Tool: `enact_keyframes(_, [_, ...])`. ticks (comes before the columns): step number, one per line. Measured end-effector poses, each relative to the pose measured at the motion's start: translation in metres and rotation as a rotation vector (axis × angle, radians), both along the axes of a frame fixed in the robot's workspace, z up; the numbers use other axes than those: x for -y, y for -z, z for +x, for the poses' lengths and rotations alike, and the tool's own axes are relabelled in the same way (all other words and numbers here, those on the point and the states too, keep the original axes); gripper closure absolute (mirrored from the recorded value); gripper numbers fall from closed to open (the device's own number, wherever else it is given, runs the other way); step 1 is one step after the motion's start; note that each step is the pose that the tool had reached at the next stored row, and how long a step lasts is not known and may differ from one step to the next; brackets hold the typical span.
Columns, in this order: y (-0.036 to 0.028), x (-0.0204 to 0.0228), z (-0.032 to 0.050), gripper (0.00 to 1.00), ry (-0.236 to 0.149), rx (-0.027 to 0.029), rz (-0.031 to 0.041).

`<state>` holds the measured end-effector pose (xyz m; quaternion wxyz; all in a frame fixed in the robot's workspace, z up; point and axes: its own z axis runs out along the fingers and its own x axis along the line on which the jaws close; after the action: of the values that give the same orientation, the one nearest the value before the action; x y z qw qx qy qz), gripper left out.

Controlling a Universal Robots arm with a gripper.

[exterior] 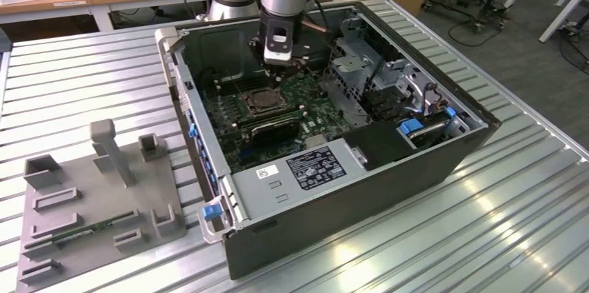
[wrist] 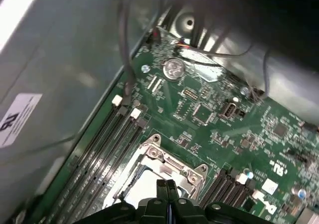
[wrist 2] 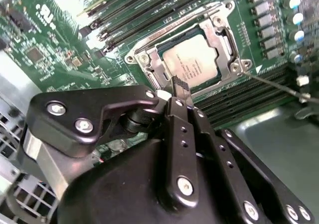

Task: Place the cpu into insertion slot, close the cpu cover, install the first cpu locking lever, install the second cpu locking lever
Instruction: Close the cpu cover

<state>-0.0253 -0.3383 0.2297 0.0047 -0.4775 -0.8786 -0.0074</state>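
cpu (wrist 2: pixel 192 59) seated, fingers (wrist 2: pixel 180 86) just beside

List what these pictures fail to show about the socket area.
- Second wrist view: the gripper hides one edge of the cpu cover; whether they touch cannot be judged.
- First wrist view: the gripper covers part of the cpu.
- Exterior view: the insertion slot is too small to tell how its cover sits.

Jaws hover, apparently, above the insertion slot (exterior: pixel 262 103).
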Motion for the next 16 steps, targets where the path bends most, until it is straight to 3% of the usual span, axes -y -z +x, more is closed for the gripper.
enact_keyframes(16, [0.0012, 0.0, 0.0, 0.89, -0.29, 0.0, -0.0001])
